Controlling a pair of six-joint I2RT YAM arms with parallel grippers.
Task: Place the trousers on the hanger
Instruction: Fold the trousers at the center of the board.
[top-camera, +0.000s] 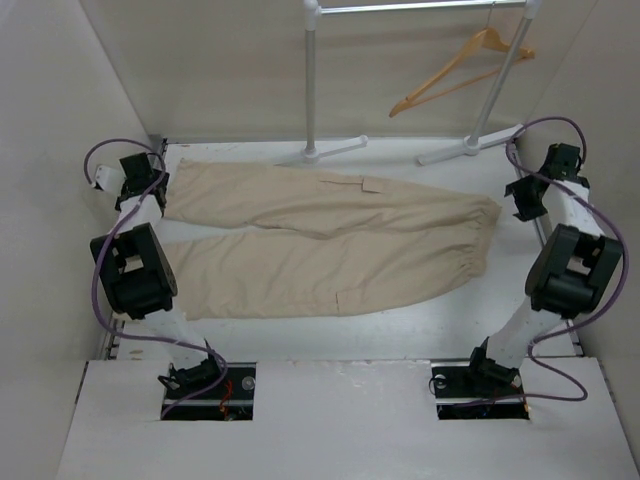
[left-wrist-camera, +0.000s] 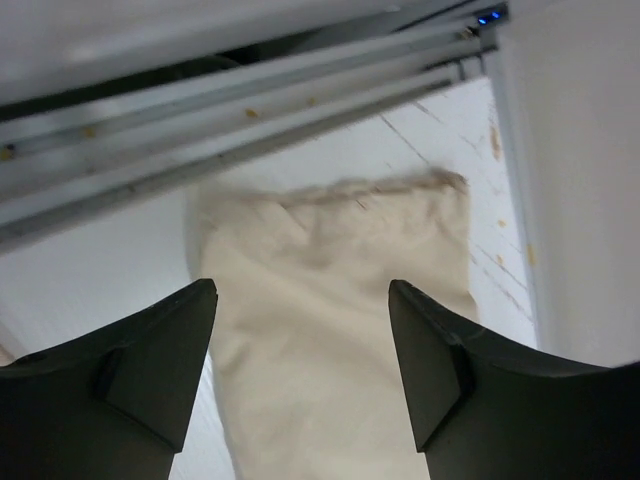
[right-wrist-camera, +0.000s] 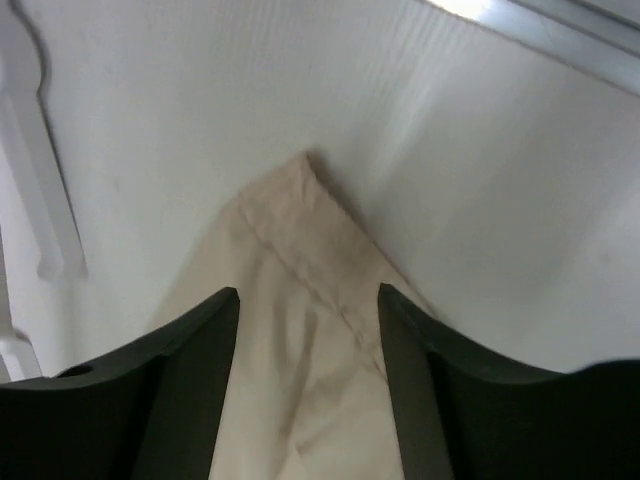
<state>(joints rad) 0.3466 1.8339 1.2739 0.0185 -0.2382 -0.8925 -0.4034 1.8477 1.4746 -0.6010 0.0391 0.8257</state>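
Note:
The beige trousers (top-camera: 320, 240) lie flat on the table, legs pointing left and the gathered waist (top-camera: 485, 235) at the right. The wooden hanger (top-camera: 462, 68) hangs by its hook from the rack bar at the back right. My left gripper (top-camera: 150, 190) is open over the cuff of the far leg; in the left wrist view its gripper (left-wrist-camera: 300, 290) straddles the cuff (left-wrist-camera: 330, 260) without closing. My right gripper (top-camera: 522, 195) is open by the waist's far corner; in the right wrist view its gripper (right-wrist-camera: 308, 295) frames that corner (right-wrist-camera: 300, 230).
A white clothes rack stands at the back: a pole (top-camera: 311, 90) in the middle, a slanted pole (top-camera: 505, 85) at the right, with feet (top-camera: 335, 150) on the table. White walls close in on the left (top-camera: 60, 120) and right (top-camera: 610, 100).

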